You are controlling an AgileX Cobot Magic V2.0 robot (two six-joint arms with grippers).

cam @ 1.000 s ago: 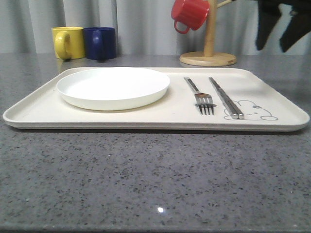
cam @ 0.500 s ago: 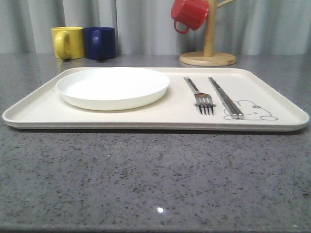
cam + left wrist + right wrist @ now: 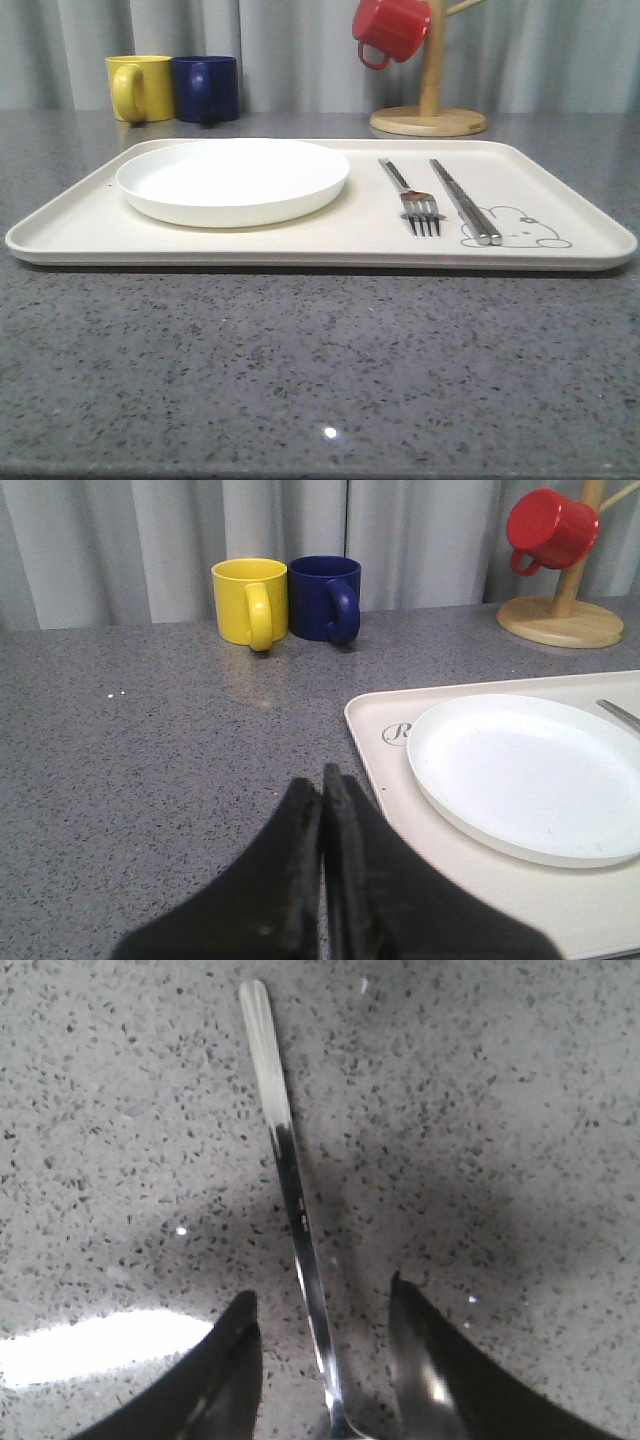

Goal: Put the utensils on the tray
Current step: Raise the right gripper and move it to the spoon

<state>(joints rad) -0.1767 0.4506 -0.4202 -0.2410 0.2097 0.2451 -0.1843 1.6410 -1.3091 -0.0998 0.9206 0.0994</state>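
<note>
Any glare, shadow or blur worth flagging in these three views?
Front view: sharp, one small glint on the countertop. Left wrist view: the shut left gripper is blurred. Right wrist view: bright glare patch beside the open right gripper, soft shadow beside the spoon handle.

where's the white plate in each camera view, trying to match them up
Front view: white plate sits on the left half of the tray, left of the fork.
Left wrist view: plate on the tray's corner, beyond the shut left gripper.
Right wrist view: not in it.
Shared landmark: yellow mug.
</note>
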